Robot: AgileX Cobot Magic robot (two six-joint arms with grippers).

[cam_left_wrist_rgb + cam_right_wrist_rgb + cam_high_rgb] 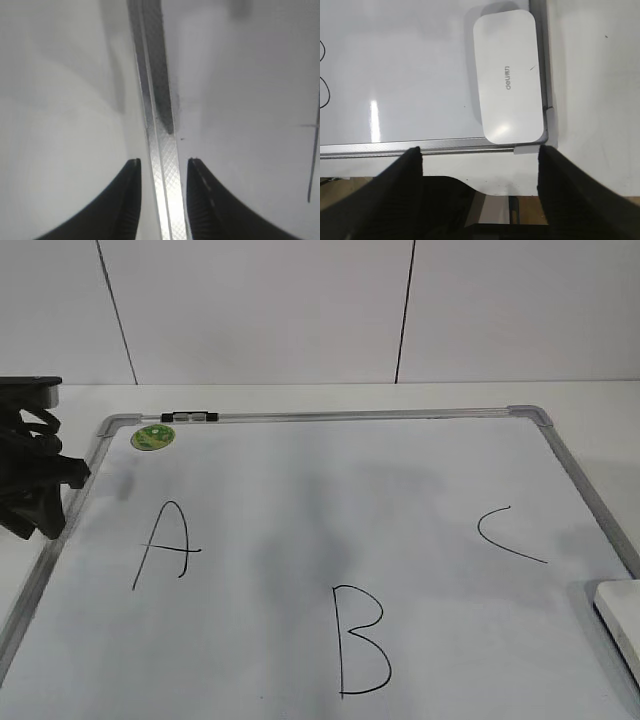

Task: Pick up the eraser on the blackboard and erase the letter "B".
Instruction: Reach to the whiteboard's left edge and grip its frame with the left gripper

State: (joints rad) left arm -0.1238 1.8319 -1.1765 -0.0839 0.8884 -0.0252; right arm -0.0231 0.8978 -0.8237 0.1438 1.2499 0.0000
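Observation:
The blackboard is a white board with a silver frame, lying flat. The letter "B" is drawn in black at the front middle, between an "A" and a "C". The eraser, a glossy white block, lies in the board's near right corner; only its edge shows in the exterior view. My right gripper is open and empty, above the table edge just in front of the eraser. My left gripper is open, straddling the board's left frame rail; in the exterior view it sits at the left edge.
A round green magnet sits at the board's far left corner next to a small black clip on the top frame. A white wall stands behind the table. The table's front edge shows under the right gripper.

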